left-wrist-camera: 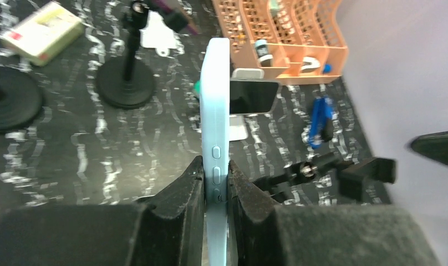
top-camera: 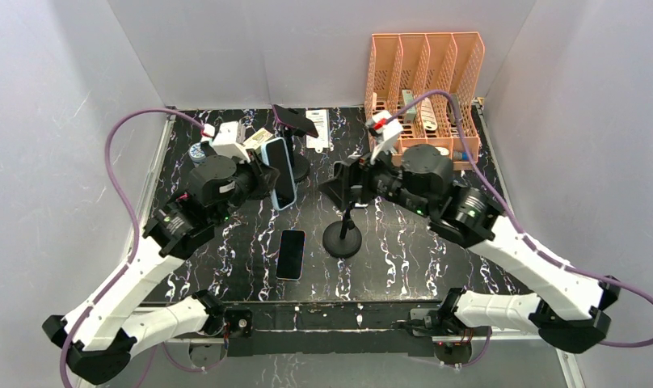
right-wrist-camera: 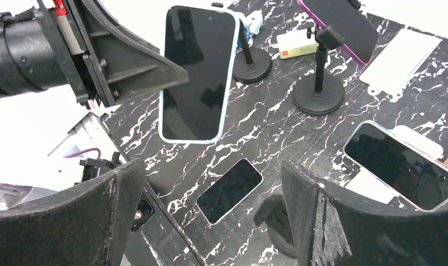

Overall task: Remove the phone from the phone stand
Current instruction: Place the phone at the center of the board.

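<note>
You see the phone, in a light blue case, held in the air to the left of the phone stand and apart from it. The left gripper is clamped on the middle of its long side with one finger on each flat face. In the left wrist view you therefore look along the thin edge with the side buttons.

Just left of the stand's round base, a second phone lies flat on the black marbled table, screen up. Behind the stand, toward the back wall, another stand carries a purple phone, with a small white box near it. Behind the stand and to its right is an orange file rack. Nothing stands between the lifted phone and the stand.

The right gripper hangs over the top of the stand with its jaws wide apart, and it grips nothing. The left arm rises from the near left corner with its wrist turned toward the stand. The right arm is bent, and its wrist points left at the stand.

In the top view the right gripper covers the head of the stand, so you cannot tell how its clamp is set. In the right wrist view the stand is only a dark blur low between the fingers. The bottom end of the phone is in plain view below the left fingers.
</note>
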